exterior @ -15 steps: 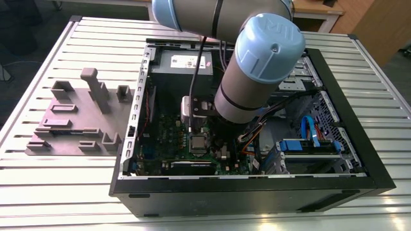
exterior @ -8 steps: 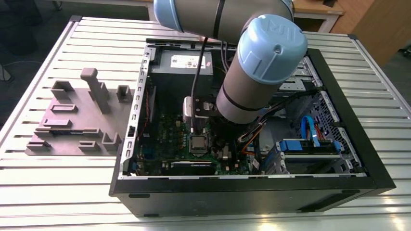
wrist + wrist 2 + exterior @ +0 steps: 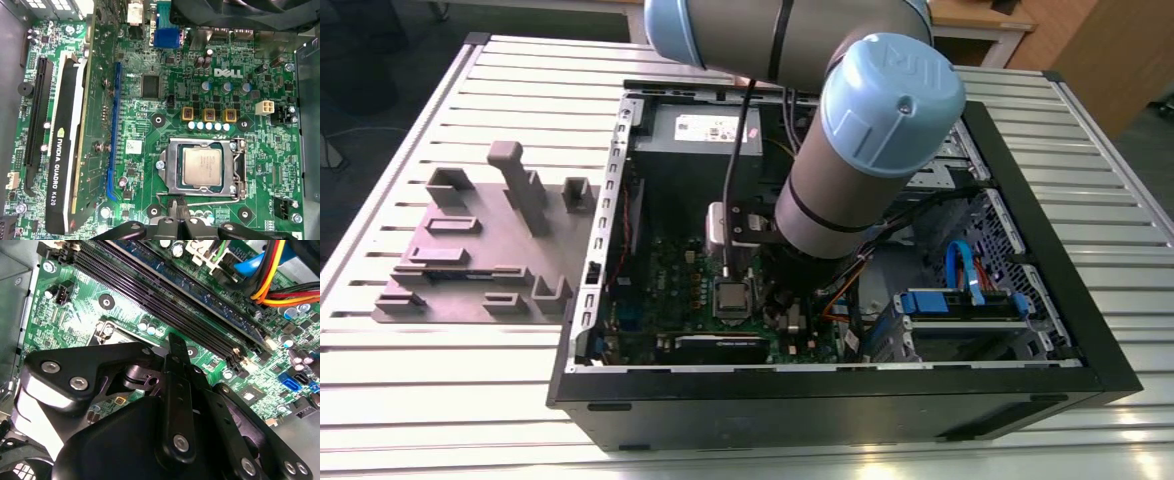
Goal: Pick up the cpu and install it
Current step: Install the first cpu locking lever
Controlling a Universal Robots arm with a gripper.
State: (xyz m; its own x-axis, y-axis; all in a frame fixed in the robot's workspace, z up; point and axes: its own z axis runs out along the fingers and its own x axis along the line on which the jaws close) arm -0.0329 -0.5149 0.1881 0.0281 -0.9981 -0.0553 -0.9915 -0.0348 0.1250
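The cpu (image 3: pixel 202 166) lies flat in its socket on the green motherboard (image 3: pixel 150 125), silvery top up, and it also appears in the exterior view (image 3: pixel 734 297). A shiny metal socket frame (image 3: pixel 172 167) surrounds it, and a thin wire lever (image 3: pixel 200 204) runs along one side. My gripper (image 3: pixel 175 206) hangs just beside that side of the socket, over the lever, with its black fingers (image 3: pixel 176 355) together and nothing between them. The arm (image 3: pixel 854 170) reaches down into the open computer case.
A long graphics card (image 3: pixel 65 150) stands beside the socket. Black memory slots (image 3: pixel 175 295) and bundled cables (image 3: pixel 280 285) lie close by. The case wall (image 3: pixel 600 250), power supply (image 3: pixel 707 130) and blue drive bay (image 3: pixel 961 300) hem the board in. A grey fixture plate (image 3: pixel 480 250) sits outside.
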